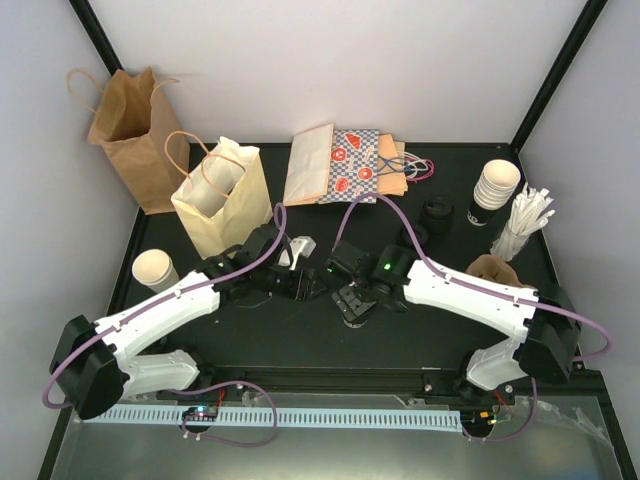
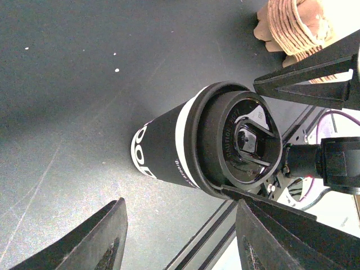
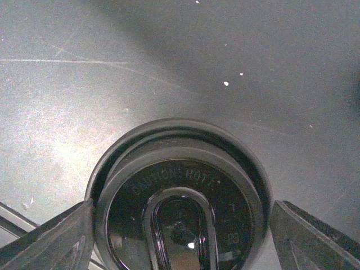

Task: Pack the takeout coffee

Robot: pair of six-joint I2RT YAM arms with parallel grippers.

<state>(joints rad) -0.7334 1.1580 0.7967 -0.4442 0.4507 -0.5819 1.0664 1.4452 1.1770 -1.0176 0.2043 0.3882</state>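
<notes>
On the table [image 2: 67,84], centre, the takeout coffee [image 2: 163,149] stands upright. Right hand [image 3: 181,212] straddles its lid [image 3: 180,185] from above, likely seating it; clamped or not, can't tell. Left hand [image 2: 181,212] gapes empty beside it.

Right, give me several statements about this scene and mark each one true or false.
1. The black paper cup with a white band wears a black plastic lid. True.
2. The cream handled paper bag lies flat. False: it stands upright.
3. The right gripper has its fingers on either side of that lid. True.
4. The bundle of white sticks sits inside the cream bag. False: it stands far right, beside the stacked white paper cups.
5. A lone small white paper cup stands left of the cream bag. True.
</notes>
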